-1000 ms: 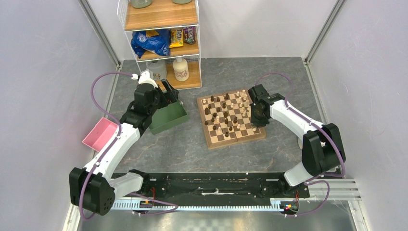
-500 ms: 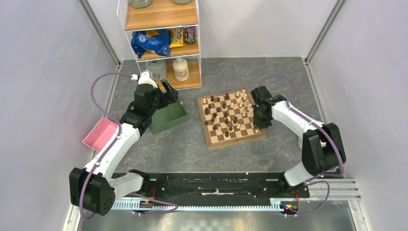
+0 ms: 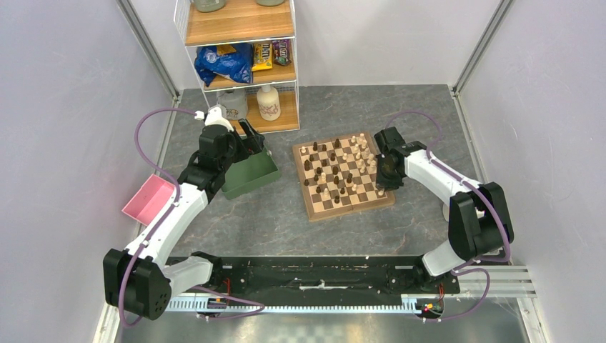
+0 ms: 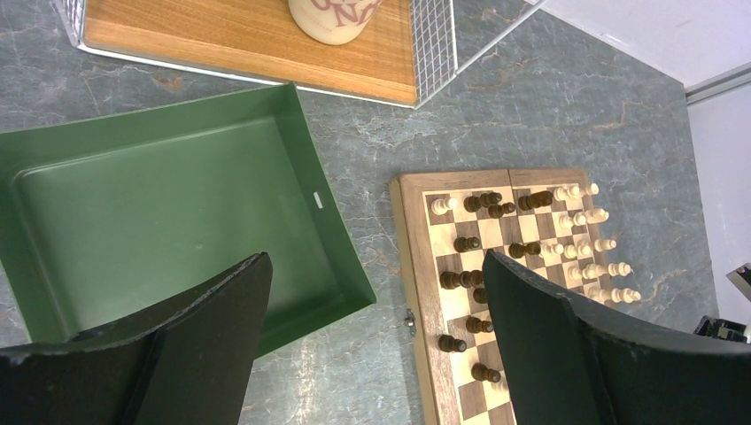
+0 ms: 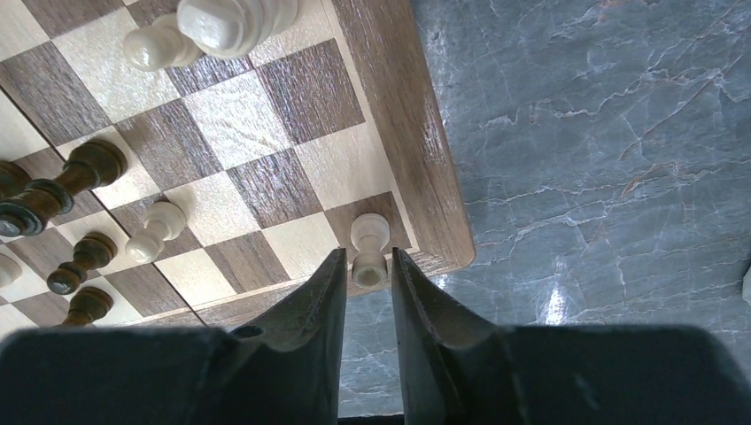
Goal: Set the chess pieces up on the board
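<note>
Board: the wooden chessboard (image 5: 394, 88) lies flat on the grey stone-patterned tabletop; every place below is given from it.
Cream rook: a pale rook (image 5: 369, 232) stands upright on the dark corner square, right against the board's light wood border.
Right gripper: the right gripper (image 5: 367, 262) is low over that same corner, with one finger on each side of the rook.
Right fingers: the black fingers (image 5: 321, 301) stand only a sliver wider than the rook. I cannot tell whether they press on it or merely flank it.
Other chess pieces: dark and cream chess pieces (image 3: 336, 171) are scattered across the squares. Two cream ones (image 5: 217, 25) stand further along the rook's edge, and dark ones (image 5: 81, 173) stand inward of the rook.
Left gripper: the left gripper (image 4: 376, 258) hangs off the board, above the green tray beside its left edge.
Left fingers: its fingers (image 4: 212, 319) are spread wide and hold nothing.
Green tray: the green tray (image 4: 159, 195) sits near the board's left side, apart from it.
</note>
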Available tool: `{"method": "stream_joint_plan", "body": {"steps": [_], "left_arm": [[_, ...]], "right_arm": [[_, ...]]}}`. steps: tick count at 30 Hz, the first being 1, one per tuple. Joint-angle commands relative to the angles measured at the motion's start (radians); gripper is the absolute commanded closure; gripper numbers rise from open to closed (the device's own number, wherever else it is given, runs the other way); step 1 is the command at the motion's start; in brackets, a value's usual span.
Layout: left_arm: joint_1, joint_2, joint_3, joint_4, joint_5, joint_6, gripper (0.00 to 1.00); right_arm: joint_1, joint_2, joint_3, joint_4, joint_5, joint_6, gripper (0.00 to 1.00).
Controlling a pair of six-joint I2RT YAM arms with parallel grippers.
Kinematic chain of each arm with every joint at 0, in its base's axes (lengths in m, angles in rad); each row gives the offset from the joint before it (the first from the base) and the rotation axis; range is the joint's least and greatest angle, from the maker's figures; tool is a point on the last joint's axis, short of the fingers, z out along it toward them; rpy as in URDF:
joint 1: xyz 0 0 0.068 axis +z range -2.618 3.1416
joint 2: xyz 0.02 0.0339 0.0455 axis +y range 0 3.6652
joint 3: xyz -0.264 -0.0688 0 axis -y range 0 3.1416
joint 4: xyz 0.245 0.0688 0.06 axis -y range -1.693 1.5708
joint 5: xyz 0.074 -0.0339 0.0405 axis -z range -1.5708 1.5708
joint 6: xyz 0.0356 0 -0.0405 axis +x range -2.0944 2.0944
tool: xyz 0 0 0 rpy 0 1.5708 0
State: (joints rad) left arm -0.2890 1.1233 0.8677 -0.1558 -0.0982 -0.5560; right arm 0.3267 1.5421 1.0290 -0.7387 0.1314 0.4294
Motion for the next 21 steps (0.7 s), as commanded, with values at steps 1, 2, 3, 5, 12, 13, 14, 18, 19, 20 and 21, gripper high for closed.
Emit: {"method": "stream_joint_plan", "body": {"steps": [1, 2, 3, 5, 12, 13, 14, 18, 19, 20, 21], "left_arm": [[0.007, -0.008, -0.003, 0.029, 0.013, 0.019, 0.04], [0.007, -0.008, -0.003, 0.030, 0.015, 0.019, 0.04], [0.007, -0.007, -0.003, 0.031, 0.015, 0.019, 0.04], [0.007, -0.007, -0.003, 0.032, 0.018, 0.018, 0.04], [0.008, -0.011, -0.005, 0.035, 0.023, 0.015, 0.04], [0.008, -0.010, -0.006, 0.036, 0.023, 0.014, 0.04], [0.008, -0.010, -0.007, 0.036, 0.023, 0.013, 0.04], [0.009, -0.006, -0.011, 0.045, 0.026, 0.009, 0.04], [0.010, -0.004, -0.010, 0.046, 0.026, 0.010, 0.04], [0.010, -0.003, -0.009, 0.045, 0.026, 0.010, 0.04], [0.010, -0.002, -0.009, 0.045, 0.029, 0.010, 0.04]], "right_arm": [[-0.004, -0.008, -0.006, 0.016, -0.013, 0.002, 0.65], [-0.003, -0.012, -0.001, 0.014, -0.012, 0.003, 0.61], [-0.003, -0.015, 0.005, 0.010, -0.013, -0.001, 0.60], [-0.004, -0.022, 0.023, 0.002, -0.008, -0.004, 0.58], [0.002, -0.099, 0.150, -0.037, -0.039, -0.040, 0.47], [0.007, -0.105, 0.168, -0.038, -0.046, -0.040, 0.47], [0.015, -0.106, 0.184, -0.037, -0.060, -0.039, 0.46], [0.095, -0.062, 0.259, -0.025, -0.117, -0.040, 0.47], [0.123, -0.043, 0.273, -0.018, -0.126, -0.040, 0.47], [0.146, -0.023, 0.291, -0.012, -0.127, -0.037, 0.48], [0.171, 0.003, 0.309, -0.008, -0.127, -0.039, 0.49]]}}
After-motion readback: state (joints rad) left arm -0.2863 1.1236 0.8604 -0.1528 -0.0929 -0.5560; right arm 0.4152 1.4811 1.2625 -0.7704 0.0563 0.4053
